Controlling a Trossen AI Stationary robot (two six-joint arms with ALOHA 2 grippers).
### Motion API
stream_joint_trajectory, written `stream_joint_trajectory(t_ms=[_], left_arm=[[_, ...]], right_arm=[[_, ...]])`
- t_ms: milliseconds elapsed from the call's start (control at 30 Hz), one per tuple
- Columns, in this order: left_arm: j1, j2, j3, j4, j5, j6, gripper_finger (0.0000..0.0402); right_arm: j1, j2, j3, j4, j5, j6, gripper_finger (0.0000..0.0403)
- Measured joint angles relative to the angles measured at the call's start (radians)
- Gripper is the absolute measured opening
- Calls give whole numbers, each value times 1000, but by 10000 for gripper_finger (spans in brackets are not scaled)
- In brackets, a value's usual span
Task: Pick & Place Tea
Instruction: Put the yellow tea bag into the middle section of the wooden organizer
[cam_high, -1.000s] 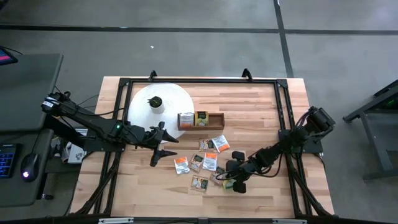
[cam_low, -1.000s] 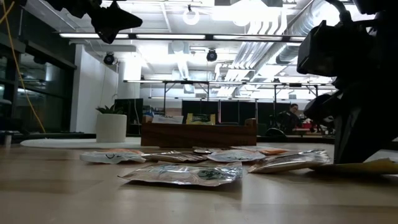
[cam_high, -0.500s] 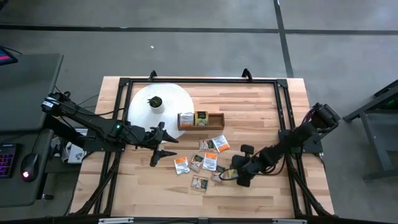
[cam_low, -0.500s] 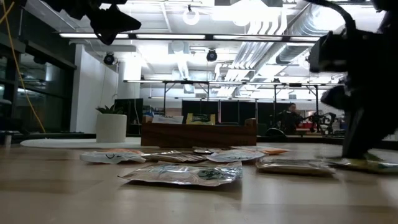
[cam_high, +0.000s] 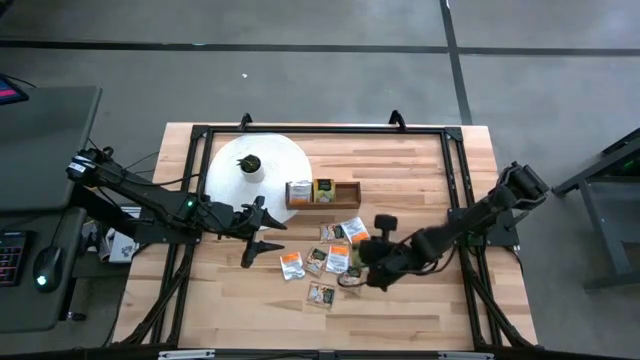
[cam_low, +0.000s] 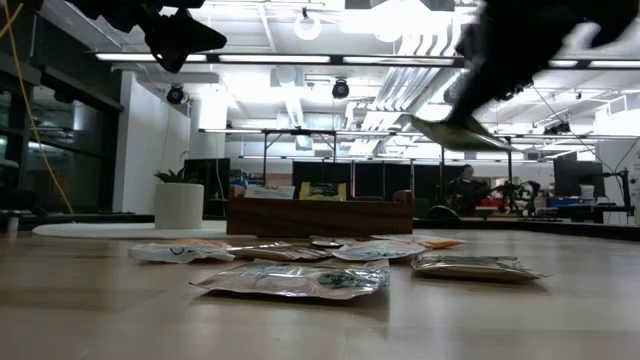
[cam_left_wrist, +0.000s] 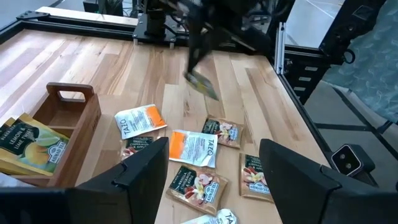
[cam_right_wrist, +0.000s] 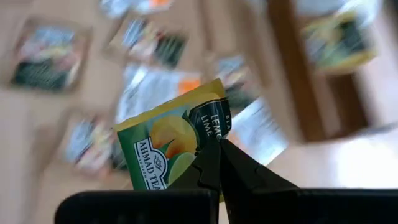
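- right hand clamped on green-yellow sachet, lifted clear above loose sachets (mid-worktop)
- left hand spread wide, empty, beside white disc

Green-and-yellow sachet up in the air reads "AHMAD TEA" w/ "LEMON & LIME" partly cut off by the dark fingers. On the worktop, the orange-and-white sachet says "TAZO"; second orange-and-white one nr the wooden box also "TAZO". Yellow-green packs in the box: "LEMON" part legible. Other sachets' print too small to read.
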Motion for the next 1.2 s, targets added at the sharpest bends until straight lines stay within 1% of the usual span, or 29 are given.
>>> stream_joint_trajectory(t_ms=[67,200,367,467,567,700,767,867,1200], left_arm=[[0,0,0,0,-2,0,248],[0,0,0,0,-3,0,248],[0,0,0,0,-3,-3,248],[0,0,0,1,-3,-7,248],[0,0,0,3,-2,-24,248],[0,0,0,4,0,-37,248],[0,0,0,4,2,-41,248],[0,0,0,4,2,-41,248],[0,0,0,3,1,-48,248]], right_arm=[[-34,0,31,-3,52,-68,0],[-127,-1,72,56,139,-210,0],[-273,9,78,216,148,-389,0],[-347,40,78,295,128,-491,0],[-406,79,78,357,74,-563,0],[-458,142,78,415,50,-643,0],[-477,169,78,451,20,-675,0],[-499,203,79,491,-10,-693,0],[-552,276,79,536,-44,-689,0]])
